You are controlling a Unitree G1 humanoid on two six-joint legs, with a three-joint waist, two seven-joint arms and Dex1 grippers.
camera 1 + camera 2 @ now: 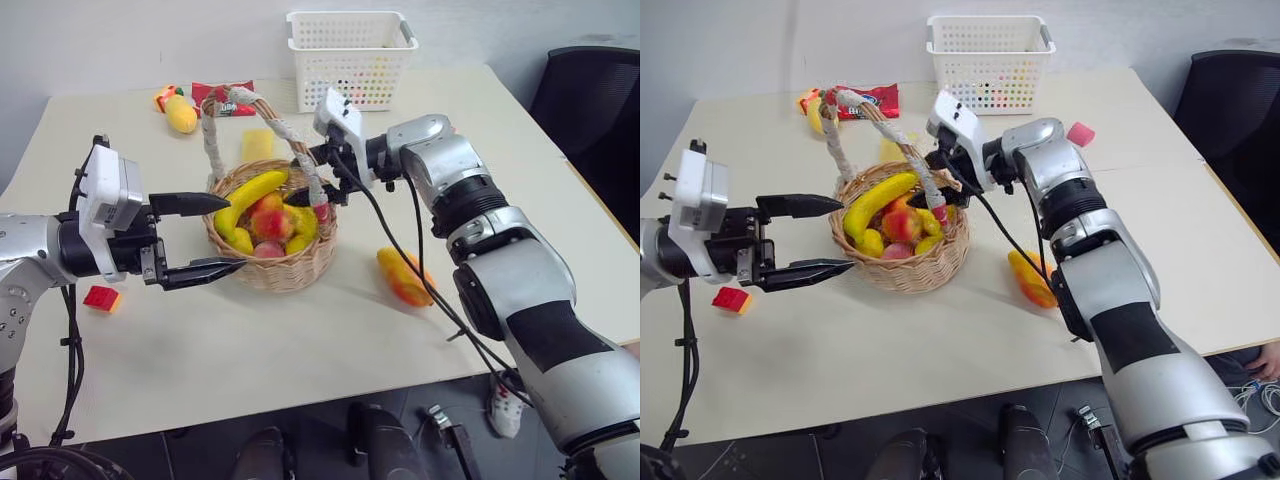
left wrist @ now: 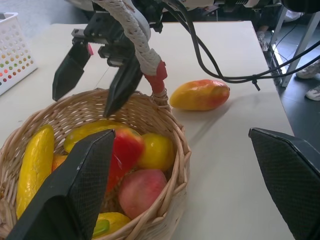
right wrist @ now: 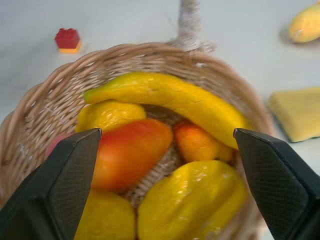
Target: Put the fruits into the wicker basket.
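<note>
Nearest the head camera, the left gripper reaches in from the left at the near-left side of the wicker basket, its two black jaws spread wide apart and empty, one above the other, tips just beside the basket's rim. The round tan basket stands near the middle of the pale worktop, its tall cord-wrapped handle arching over it. Inside lie a long yellow banana, one mango-like fruit with a red blush, and several smaller yellow and pink fruits packed close together.

The right gripper comes in from the right and hovers over the far-right rim of the basket, beside the red end of the handle; its jaws stand apart and hold nothing, pointing down into the basket.

The second mango-like fruit lies on the worktop to the right of the basket, apart from it, under the right arm.

A small red toy brick sits on the worktop near the left arm. Behind the basket lies a flat yellow sponge-like piece. At the far edge are a white perforated plastic basket, a red packet and another yellow fruit. A pink block rests to the right of the white basket
</note>
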